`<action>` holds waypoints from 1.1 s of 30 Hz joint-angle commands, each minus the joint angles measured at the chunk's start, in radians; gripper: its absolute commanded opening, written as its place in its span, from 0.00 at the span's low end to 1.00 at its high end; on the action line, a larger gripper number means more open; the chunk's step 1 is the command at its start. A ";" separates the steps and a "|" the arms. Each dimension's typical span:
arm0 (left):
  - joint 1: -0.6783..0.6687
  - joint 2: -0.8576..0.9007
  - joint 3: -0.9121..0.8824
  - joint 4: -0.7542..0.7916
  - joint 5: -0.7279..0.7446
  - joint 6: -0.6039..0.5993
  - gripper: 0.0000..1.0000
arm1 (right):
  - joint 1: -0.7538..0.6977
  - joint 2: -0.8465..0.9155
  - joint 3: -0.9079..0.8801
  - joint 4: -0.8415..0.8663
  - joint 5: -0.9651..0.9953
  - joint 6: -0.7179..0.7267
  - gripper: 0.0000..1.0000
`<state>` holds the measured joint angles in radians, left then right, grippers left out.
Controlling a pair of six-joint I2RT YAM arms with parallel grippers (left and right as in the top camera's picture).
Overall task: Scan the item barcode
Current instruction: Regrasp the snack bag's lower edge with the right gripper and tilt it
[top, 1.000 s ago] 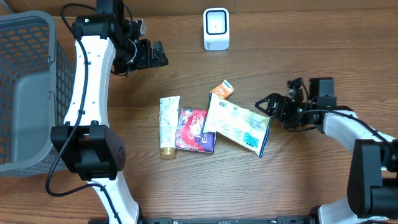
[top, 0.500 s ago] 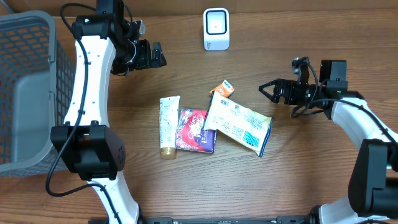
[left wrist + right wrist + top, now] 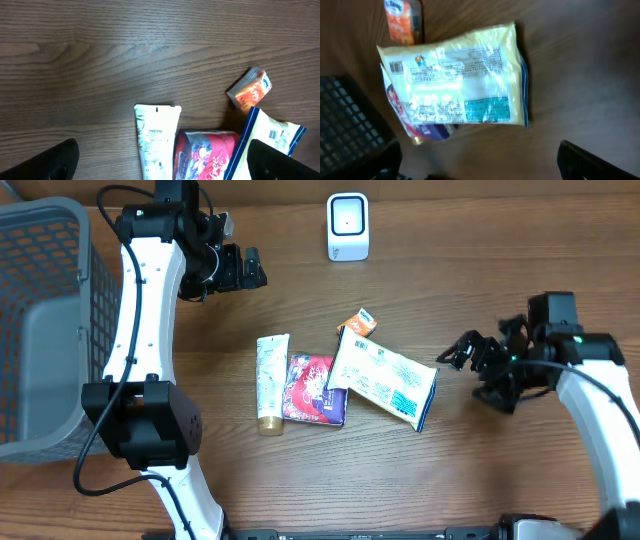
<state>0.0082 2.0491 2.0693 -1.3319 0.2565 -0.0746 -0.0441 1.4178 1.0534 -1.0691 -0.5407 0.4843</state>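
Note:
A pile of items lies mid-table: a white tube (image 3: 270, 383), a red pouch (image 3: 312, 388), a pale yellow packet (image 3: 382, 380) and a small orange packet (image 3: 357, 325). The white scanner (image 3: 348, 226) stands at the back edge. My left gripper (image 3: 255, 268) hangs open at the back left, above bare wood; its view looks down on the tube (image 3: 157, 140) and the red pouch (image 3: 205, 155). My right gripper (image 3: 455, 358) is open just right of the yellow packet (image 3: 455, 85), apart from it. A barcode (image 3: 396, 66) shows on that packet's corner.
A grey mesh basket (image 3: 40, 330) fills the left edge of the table. The left arm's white links (image 3: 145, 300) rise along the basket's right side. The orange packet (image 3: 402, 20) lies just behind the yellow packet.
My right gripper has swung a little to the right and toward the front, away from the yellow packet. The left arm and the items have stayed put.

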 commanded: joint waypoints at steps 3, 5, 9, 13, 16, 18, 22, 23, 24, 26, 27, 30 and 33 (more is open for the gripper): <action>-0.003 -0.016 0.014 -0.005 -0.005 0.007 1.00 | 0.072 -0.084 -0.100 -0.006 0.104 0.516 1.00; -0.003 -0.016 0.014 -0.007 -0.005 0.008 1.00 | 0.109 -0.111 -0.176 0.079 0.101 0.636 1.00; -0.002 -0.016 0.014 -0.006 -0.005 0.008 1.00 | 0.214 -0.172 -0.372 0.421 0.141 0.872 1.00; -0.002 -0.016 0.014 -0.006 -0.006 0.009 1.00 | 0.356 -0.192 -0.546 0.721 0.198 1.138 1.00; -0.002 -0.016 0.014 -0.007 -0.006 0.026 1.00 | 0.484 -0.192 -0.612 0.861 0.291 1.258 1.00; -0.002 -0.016 0.014 -0.008 -0.006 0.027 1.00 | 0.560 -0.192 -0.615 0.914 0.361 1.289 1.00; -0.002 -0.016 0.014 -0.007 -0.006 0.027 1.00 | 0.677 -0.192 -0.615 0.978 0.523 1.347 1.00; -0.001 -0.016 0.014 -0.007 -0.006 0.027 1.00 | 0.699 -0.191 -0.616 0.975 0.578 1.367 1.00; 0.000 -0.016 0.014 -0.008 -0.006 0.027 1.00 | 0.715 -0.187 -0.616 0.970 0.628 1.381 1.00; 0.000 -0.016 0.014 -0.008 -0.007 0.027 1.00 | 0.732 -0.172 -0.616 0.968 0.681 1.408 1.00; 0.000 -0.016 0.014 -0.008 -0.006 0.027 1.00 | 0.732 -0.163 -0.616 0.970 0.688 1.418 1.00; 0.000 -0.016 0.014 -0.010 -0.006 0.027 1.00 | 0.732 -0.130 -0.615 0.985 0.721 1.471 1.00; -0.002 -0.016 0.014 -0.012 -0.006 0.027 1.00 | 0.732 -0.098 -0.616 1.043 0.776 1.480 1.00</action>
<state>0.0082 2.0491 2.0693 -1.3399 0.2565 -0.0711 0.6823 1.2922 0.4355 -0.0605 0.1223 1.9060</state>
